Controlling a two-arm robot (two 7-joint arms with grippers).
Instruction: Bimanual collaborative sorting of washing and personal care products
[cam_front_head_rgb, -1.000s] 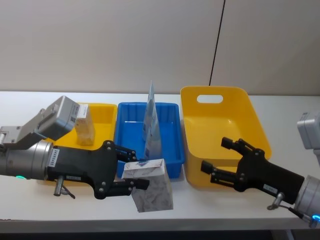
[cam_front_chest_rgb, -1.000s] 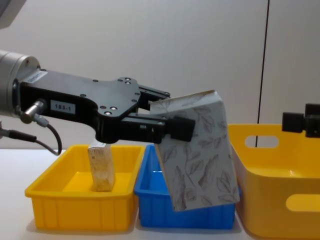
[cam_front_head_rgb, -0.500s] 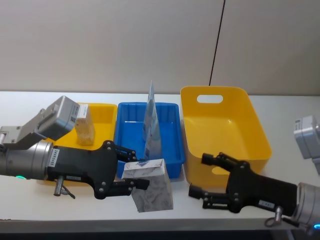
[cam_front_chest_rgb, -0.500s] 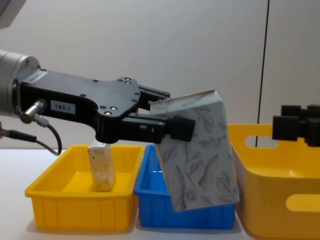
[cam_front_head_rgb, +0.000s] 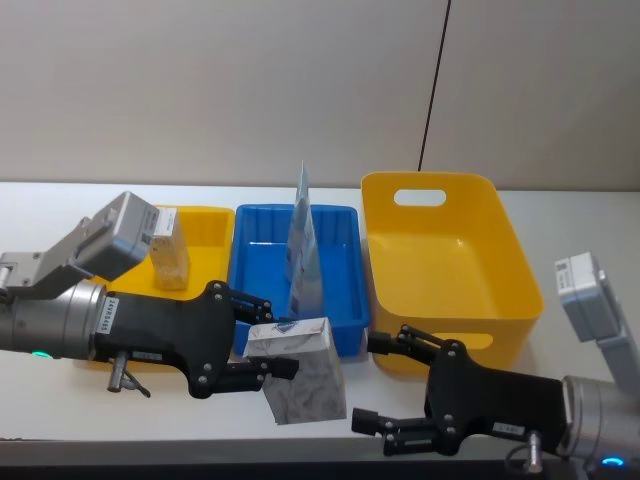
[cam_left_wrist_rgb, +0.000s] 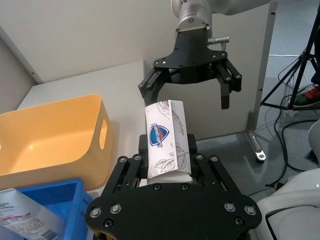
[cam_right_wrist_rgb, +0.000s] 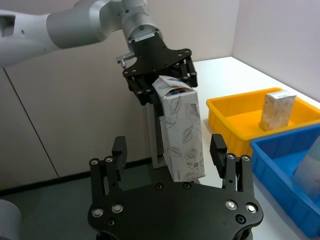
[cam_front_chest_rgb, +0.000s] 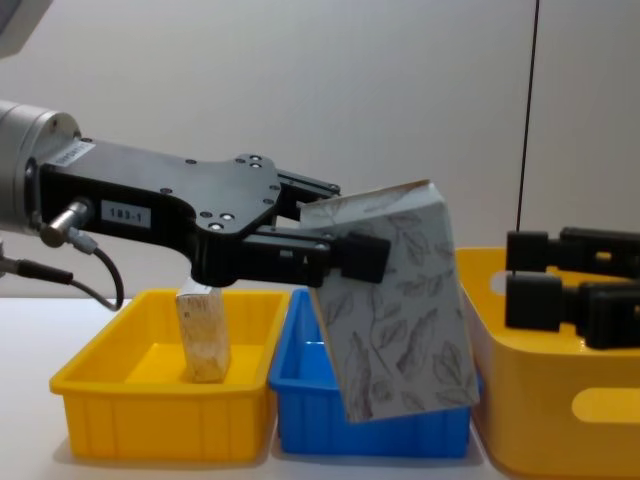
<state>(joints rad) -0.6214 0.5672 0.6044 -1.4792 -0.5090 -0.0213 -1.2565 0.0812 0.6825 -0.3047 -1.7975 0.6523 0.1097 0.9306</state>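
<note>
Handover between the two arms seems to be the step in hand. The left hand (cam_front_head_rgb: 272, 338) is clamped on the upper end of a leaf-printed pack (cam_front_head_rgb: 305, 385) and holds it tilted in the air at the front edge of the surface, before the blue tray, with its lower end free. The right hand (cam_front_head_rgb: 368, 382) faces it from just beside, jaws spread wide, not touching the pack. In the right wrist view the pack stands between those spread jaws but beyond them.

As I judge it, the next move calls for the right hand to slide on until its jaws bracket the pack's free lower part, well clear of the left hand, and to close squarely on the flat faces. Only then should the left hand let go. The tilt may make the pack twist as it changes hands.

Behind everything is a plain pale wall (cam_front_head_rgb: 200, 90) crossed by a dark seam (cam_front_head_rgb: 435, 90). The white surface (cam_front_head_rgb: 60, 200) carries a yellow basket (cam_front_head_rgb: 445, 265) with a handle hole, lying to the right. Left of it sits the blue tray (cam_front_head_rgb: 338, 275) and then a yellow tray (cam_front_head_rgb: 212, 232). A light-blue pouch (cam_front_head_rgb: 303, 250) stands upright in the blue tray, and a small beige pack (cam_front_head_rgb: 168, 262) stands in the yellow one
</note>
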